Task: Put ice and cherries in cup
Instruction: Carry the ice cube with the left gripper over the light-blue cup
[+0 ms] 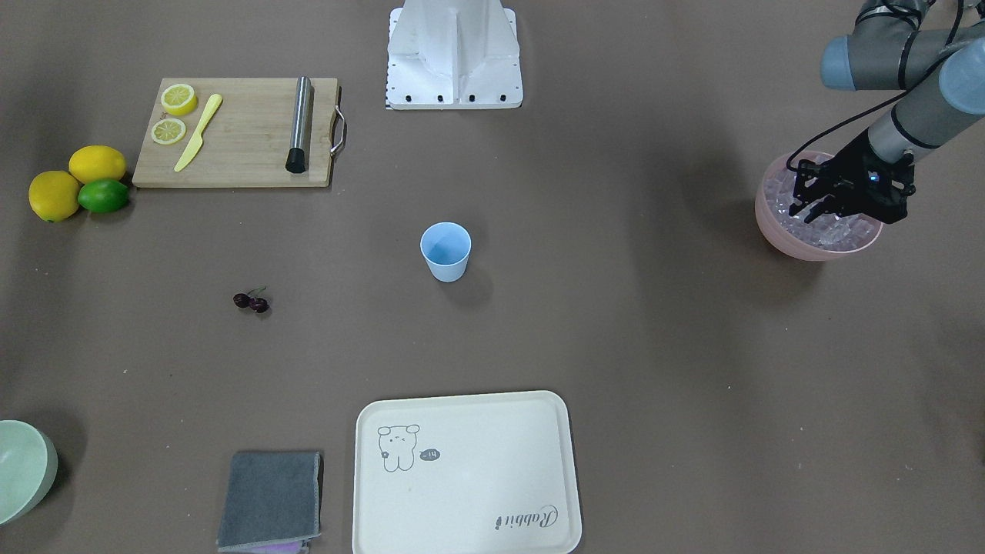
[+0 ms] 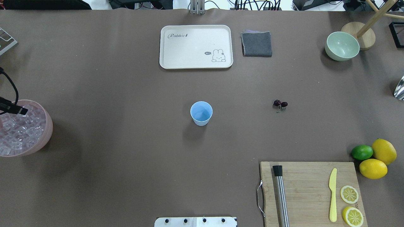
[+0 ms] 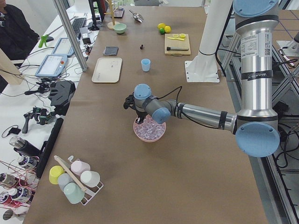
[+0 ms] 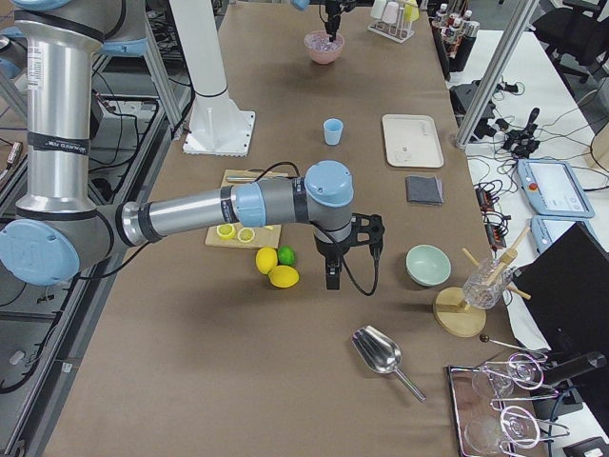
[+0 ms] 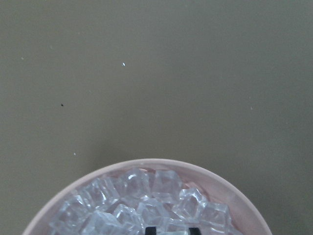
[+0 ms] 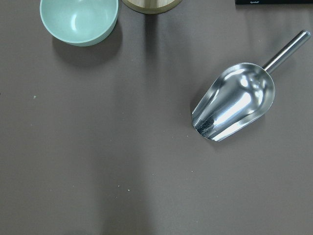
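In the front view the left gripper (image 1: 804,196) is seen inside the pink bowl (image 1: 773,229) of clear, glassy ice (image 1: 835,231) at the edge of the surface (image 1: 654,346). Only the left wrist view shows its fingers (image 5: 194,229) nearly closed among the cubes. The right gripper (image 4: 332,278) is caught solely from the right side, with its fingers wide open. The pale blue cup (image 1: 445,251) stands upright mid-surface, with the dark cherries (image 1: 252,301) lying well apart from it.

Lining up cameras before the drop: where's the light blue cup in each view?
Front-facing: cup centre, above cream tray.
Overhead: cup centre, below tray.
Exterior left: cup upper middle, right of tray.
Exterior right: cup upper middle, left of tray.
Left wrist: absent.
Right wrist: absent.
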`<action>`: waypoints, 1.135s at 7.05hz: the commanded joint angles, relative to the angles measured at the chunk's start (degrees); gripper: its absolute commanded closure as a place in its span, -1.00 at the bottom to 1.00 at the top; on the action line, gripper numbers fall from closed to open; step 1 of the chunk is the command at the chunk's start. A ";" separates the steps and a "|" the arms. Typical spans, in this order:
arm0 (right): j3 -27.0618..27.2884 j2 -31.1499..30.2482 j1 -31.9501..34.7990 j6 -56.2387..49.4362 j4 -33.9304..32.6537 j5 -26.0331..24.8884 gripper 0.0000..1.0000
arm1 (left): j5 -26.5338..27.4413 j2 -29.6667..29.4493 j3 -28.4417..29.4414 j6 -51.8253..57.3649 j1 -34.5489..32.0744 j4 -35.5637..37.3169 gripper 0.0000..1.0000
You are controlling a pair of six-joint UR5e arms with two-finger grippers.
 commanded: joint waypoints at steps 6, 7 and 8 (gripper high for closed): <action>-0.10 -0.59 0.00 -0.31 0.00 1.52 -1.00 | 3.85 -27.55 -1.82 -29.26 8.81 -0.22 1.00; -0.10 -0.50 0.00 -0.48 0.00 1.52 -1.00 | 6.84 -33.78 1.07 -34.45 14.26 0.13 1.00; -0.10 -0.50 0.00 -0.49 0.00 1.44 -1.00 | 13.83 -37.33 1.97 -38.94 20.23 0.13 1.00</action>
